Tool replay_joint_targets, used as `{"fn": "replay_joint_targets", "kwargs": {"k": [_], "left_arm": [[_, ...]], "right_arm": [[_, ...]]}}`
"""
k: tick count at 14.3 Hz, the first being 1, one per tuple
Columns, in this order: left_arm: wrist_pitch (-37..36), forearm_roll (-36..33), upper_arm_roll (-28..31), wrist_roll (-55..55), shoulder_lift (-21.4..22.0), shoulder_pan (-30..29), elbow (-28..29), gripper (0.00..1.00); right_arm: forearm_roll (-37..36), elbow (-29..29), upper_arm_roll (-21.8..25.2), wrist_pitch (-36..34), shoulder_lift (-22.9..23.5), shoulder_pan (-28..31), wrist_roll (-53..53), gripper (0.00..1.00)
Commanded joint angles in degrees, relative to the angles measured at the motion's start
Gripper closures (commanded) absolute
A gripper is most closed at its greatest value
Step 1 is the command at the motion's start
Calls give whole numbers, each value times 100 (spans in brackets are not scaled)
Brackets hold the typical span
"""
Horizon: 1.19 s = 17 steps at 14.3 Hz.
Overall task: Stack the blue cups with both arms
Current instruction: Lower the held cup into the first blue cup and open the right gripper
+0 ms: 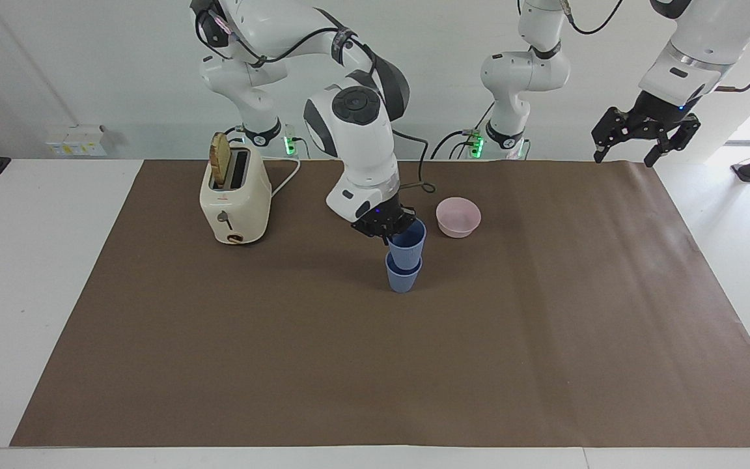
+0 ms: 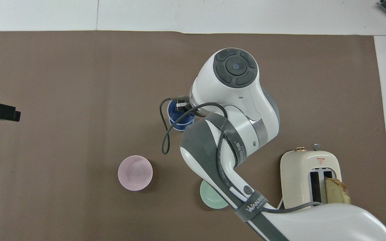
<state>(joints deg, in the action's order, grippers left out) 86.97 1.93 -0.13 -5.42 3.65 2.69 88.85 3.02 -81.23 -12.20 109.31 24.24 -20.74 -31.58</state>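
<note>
Two blue cups are mid-mat: the upper blue cup [image 1: 407,243], gripped at its rim by the right gripper [image 1: 389,225], sits partly inside the lower blue cup [image 1: 403,277], though how deep is hard to judge. One pink bowl [image 1: 458,217] and one green bowl [image 2: 210,199], mostly hidden by the arm, look empty; one toaster [image 1: 234,195] holds one bread slice [image 1: 220,166]. The left gripper [image 1: 642,138] waits over the mat's edge, fingers spread.
</note>
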Motion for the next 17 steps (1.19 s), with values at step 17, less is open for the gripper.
{"fn": "replay_joint_targets", "kwargs": {"k": [17], "left_arm": [[-58,88,-40,-11,127,-58,124,0]], "right_arm": [[-188,-288,-28,538,265,8,-41,74]]}}
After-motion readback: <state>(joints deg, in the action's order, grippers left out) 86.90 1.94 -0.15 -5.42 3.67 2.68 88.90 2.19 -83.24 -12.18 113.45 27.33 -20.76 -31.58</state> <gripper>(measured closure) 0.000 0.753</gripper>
